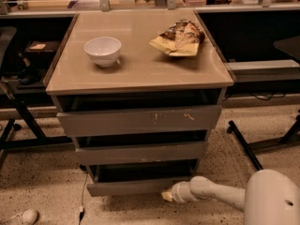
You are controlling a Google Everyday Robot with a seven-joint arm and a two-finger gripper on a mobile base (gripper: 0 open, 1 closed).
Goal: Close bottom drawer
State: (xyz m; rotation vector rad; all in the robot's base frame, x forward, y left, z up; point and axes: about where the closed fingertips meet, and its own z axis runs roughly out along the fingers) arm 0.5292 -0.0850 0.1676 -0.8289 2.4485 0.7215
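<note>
Contact at floor level: my gripper point(167, 196) sits at the right end of the bottom drawer point(126, 187), its pale tip against the lower edge of the drawer's front. The drawer runs off to the gripper's left, lowest of three in the cabinet and just above the speckled floor point(37, 182). Whether the gripper is wide or narrow I cannot tell from this view. My arm point(211, 194), cream and rounded, reaches in low and nearly level from the lower right corner.

The bottom drawer is the narrowest of the three, with a plain flat grey front and no handle. It stands out a little from the cabinet, with a dark gap between its front and the drawer above, and what is inside is lost in shadow. Its front rises slightly toward the right.

Above it, the middle drawer point(140, 152) and the wider top drawer point(117, 122) also stand slightly out, and the top one is marked with pale scratches right of centre. On the tan top point(140, 67) rest a white bowl point(102, 49) at left and a crumpled snack bag point(178, 37) at right, well apart. A thin cable point(83, 196) hangs beside the cabinet's lower left corner.
</note>
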